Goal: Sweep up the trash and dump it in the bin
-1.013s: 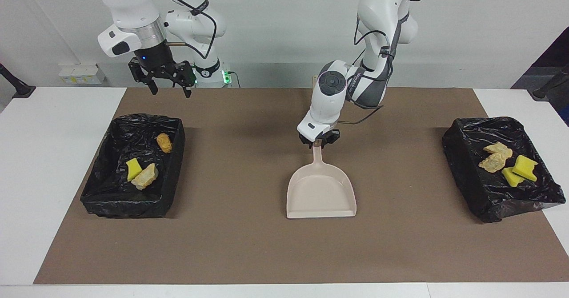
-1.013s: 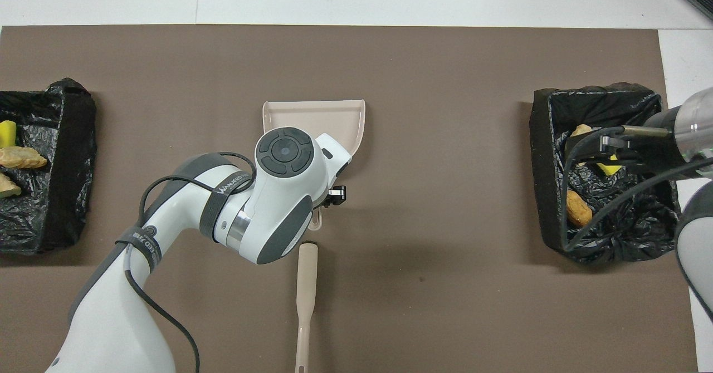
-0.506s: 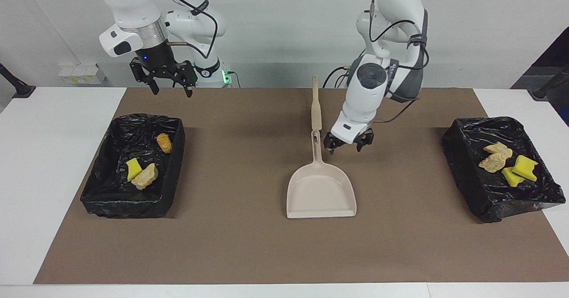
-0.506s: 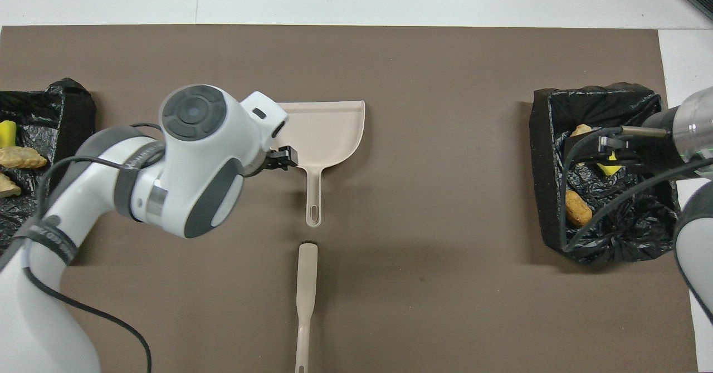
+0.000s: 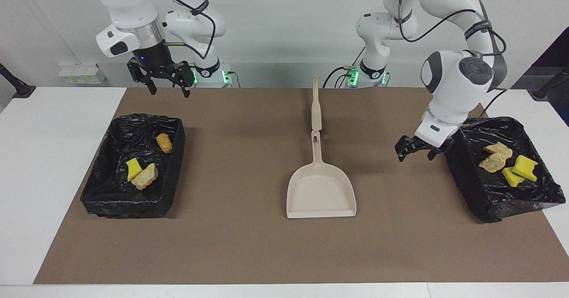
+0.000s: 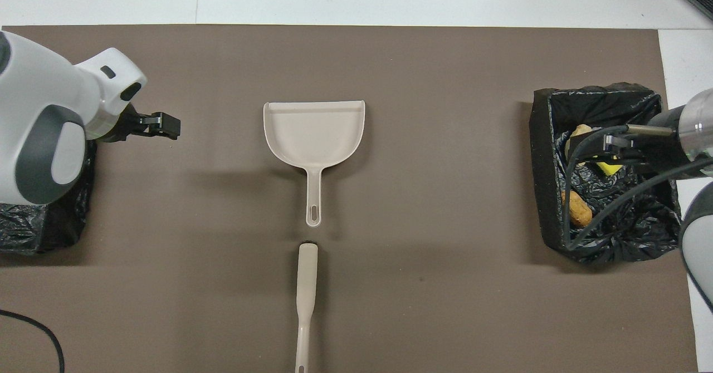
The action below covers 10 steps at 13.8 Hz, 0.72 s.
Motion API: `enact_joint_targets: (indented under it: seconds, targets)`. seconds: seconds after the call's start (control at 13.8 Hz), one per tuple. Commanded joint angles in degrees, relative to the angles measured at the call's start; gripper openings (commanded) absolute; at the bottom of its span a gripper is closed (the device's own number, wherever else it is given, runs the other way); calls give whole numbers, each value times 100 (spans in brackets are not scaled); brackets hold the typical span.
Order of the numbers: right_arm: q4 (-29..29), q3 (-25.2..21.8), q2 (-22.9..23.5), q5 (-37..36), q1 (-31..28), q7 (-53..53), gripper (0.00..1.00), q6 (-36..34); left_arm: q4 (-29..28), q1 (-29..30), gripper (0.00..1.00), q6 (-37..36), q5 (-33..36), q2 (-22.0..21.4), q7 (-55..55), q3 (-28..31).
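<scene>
Facing view: two arms at a table under a brown mat (image 5: 249,253).
Left gripper (image 5: 417,149): hangs well above the mat, fingers spread, holding nothing, just beside the bin at the left arm's end.
Left-end bin (image 5: 466,187): black-lined, right next to the left gripper; four scraps of the trash (image 5: 509,162) lie in it, two tan chunks and two yellow sponge bits.
Right gripper (image 5: 165,82): up in the air over the right-end bin, fingers spread and empty; this arm waits.
Right-end bin (image 5: 133,207): below the right gripper; three scraps in it, an orange-brown chunk, a yellow sponge bit and a tan chunk.
Dustpan (image 5: 321,191): empty, flat on the mat between the two grippers, well apart from both.
Brush (image 5: 316,106): in line with the dustpan's handle, its tip close to it.
</scene>
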Motion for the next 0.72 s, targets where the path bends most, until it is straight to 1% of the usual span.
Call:
enact_joint_targets:
  seconds: [0.0,0.14,0.29,0.36,0.51,0.58,0.65]
  targets:
    - [-115,-14,-89,34,-48,-147,100,104,-74,333,100,-601,4,-597,652,-61]
    - [-115,-14,-89,34,-66,-138,100,104,-66,404,100,-962,3,-914,968,-52]
    - [-115,-14,-89,34,-66,-147,100,104,-22,413,100,-1296,-14,-1186,1014,-44]
    - [-115,-14,-80,34,-75,-138,100,104,83,405,100,-1384,-49,-1214,945,-17]
    - [-115,-14,-89,34,-119,-129,100,104,704,396,100,-2049,-111,-1144,944,-52]
    - [-115,-14,-80,34,-127,-146,100,104,882,404,100,-2227,-111,-1135,961,-52]
    - [-115,-14,-80,34,-171,-147,100,104,858,352,100,-2264,-93,-1152,970,-61]
